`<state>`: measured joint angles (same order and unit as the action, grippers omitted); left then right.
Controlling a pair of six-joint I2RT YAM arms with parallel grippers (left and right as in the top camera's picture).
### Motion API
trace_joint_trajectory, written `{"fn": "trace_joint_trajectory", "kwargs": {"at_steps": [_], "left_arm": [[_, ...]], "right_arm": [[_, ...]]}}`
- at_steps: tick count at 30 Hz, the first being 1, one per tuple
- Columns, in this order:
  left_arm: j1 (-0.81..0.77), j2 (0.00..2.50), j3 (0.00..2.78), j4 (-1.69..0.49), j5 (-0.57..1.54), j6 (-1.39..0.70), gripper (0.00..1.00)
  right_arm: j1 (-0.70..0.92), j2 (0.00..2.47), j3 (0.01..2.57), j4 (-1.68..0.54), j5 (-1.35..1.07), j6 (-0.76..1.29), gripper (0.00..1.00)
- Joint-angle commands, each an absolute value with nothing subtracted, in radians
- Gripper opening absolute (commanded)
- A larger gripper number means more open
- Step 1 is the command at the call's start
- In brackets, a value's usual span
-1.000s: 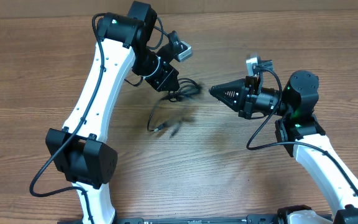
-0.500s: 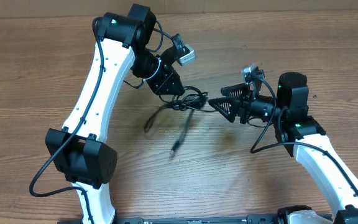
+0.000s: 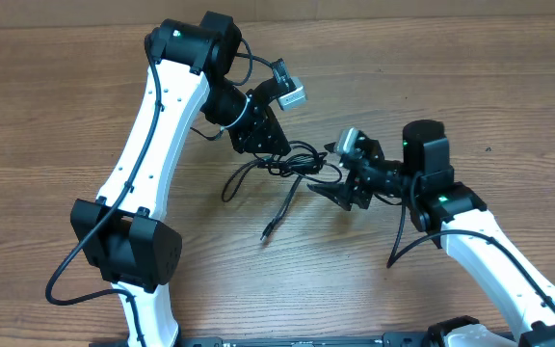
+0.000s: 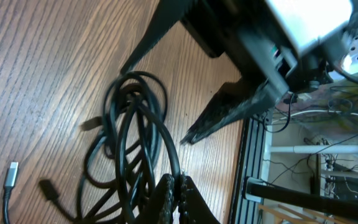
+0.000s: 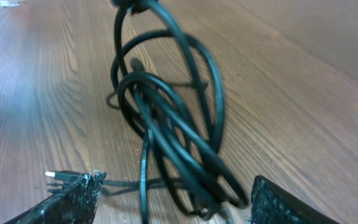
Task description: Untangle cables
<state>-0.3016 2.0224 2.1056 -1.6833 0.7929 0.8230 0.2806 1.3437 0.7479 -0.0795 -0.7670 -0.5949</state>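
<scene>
Left tool (image 3: pixel 270 146) pinched shut on cables (image 3: pixel 292 164) at frame centre, holding them up so loops hang toward desk (image 3: pixel 66 116). Right tool (image 3: pixel 333 176) spread wide, straddling loops, likely to pick one.

A brown wooden table (image 3: pixel 56 116) with long grain lies below a knot of thin black cables (image 3: pixel 292 159) near its middle. Loose ends hang above the wood toward the front, one ending in a small plug (image 3: pixel 266 234).

L arm (image 3: pixel 157 125), R arm (image 3: pixel 494 255): white, blk joints; R gripper (image 3: pixel 324 172) blk.
</scene>
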Motion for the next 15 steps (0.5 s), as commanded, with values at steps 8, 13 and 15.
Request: {"fn": "trace_joint_trajectory", "kwargs": {"at_steps": [8, 13, 15], "left_arm": [[-0.321, 2.024, 2.11, -1.67, 0.867, 0.856, 0.05], [-0.321, 2.024, 2.11, -1.668, 0.876, 0.856, 0.04], [-0.321, 2.024, 2.11, -1.668, 0.871, 0.856, 0.05]], "right_arm": [[0.304, 1.336, 0.759, -0.094, -0.682, -0.682, 0.04], [0.304, 1.336, 0.759, -0.135, -0.683, -0.677, 0.04], [0.304, 1.336, 0.759, -0.137, -0.699, -0.627, 0.04]]}}
